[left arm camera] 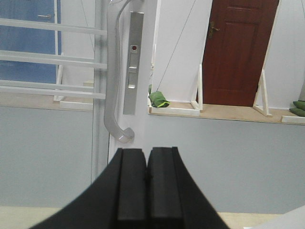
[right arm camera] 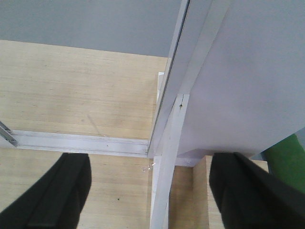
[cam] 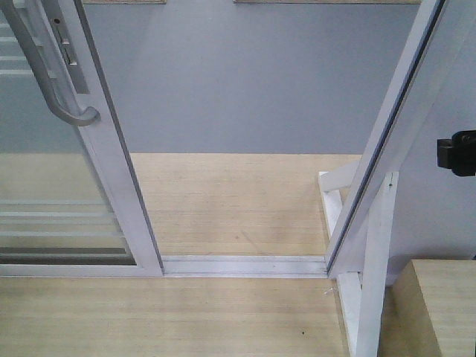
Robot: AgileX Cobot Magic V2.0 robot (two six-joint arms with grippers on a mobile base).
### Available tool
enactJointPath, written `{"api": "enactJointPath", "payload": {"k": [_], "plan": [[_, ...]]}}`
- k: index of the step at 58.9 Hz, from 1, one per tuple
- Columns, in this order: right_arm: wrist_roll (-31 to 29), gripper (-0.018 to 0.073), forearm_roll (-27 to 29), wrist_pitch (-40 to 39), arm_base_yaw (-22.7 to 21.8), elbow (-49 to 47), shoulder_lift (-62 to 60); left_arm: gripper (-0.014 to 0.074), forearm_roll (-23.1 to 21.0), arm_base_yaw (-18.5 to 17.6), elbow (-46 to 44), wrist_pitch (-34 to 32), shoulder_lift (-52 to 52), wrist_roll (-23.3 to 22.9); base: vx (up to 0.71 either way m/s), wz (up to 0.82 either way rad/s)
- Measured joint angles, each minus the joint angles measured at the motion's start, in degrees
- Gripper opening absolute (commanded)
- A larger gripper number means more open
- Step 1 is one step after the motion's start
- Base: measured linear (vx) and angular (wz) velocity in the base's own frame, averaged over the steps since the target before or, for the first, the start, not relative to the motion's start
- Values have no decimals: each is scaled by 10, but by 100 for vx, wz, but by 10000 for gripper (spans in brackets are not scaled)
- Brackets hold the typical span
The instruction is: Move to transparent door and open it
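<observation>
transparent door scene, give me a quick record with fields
door: transparent door slid left, doorway gap open
handle: curved silver-grey handle, free, nothing gripping it
track: floor track exposed across the gap
left gripper: left gripper jaws closed, empty, below the handle
right gripper: right gripper jaws wide apart, empty, over the track end

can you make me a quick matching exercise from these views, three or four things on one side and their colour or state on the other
Things:
1. pull handle
2. left gripper
3. right gripper
4. hinged door in the background

Colour or state:
A. open, fingers wide apart
B. dark red-brown
C. silver-grey, curved
D. shut, fingers pressed together

Pairs: 1-C, 2-D, 3-A, 4-B
</observation>
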Motion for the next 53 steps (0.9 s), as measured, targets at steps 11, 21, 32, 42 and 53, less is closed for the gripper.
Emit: {"api": "enactJointPath", "payload": {"k": [11,21,32,42,53], "plan": [[0,567,0,1,0,0,0,3,0,0,0,0,0,0,0,0],[0,567,0,1,0,0,0,3,0,0,0,1,0,-1,0,0],[0,565,0,1,0,0,0,3,0,0,0,3,0,-2,0,0],[-1,461,-36,-34,-2,33,-21,3,0,0,1,4,0,-2,0,0],[-3,179,-9,-194,-49,169,-136,3,0,0,1,4,0,-2,0,0]]}}
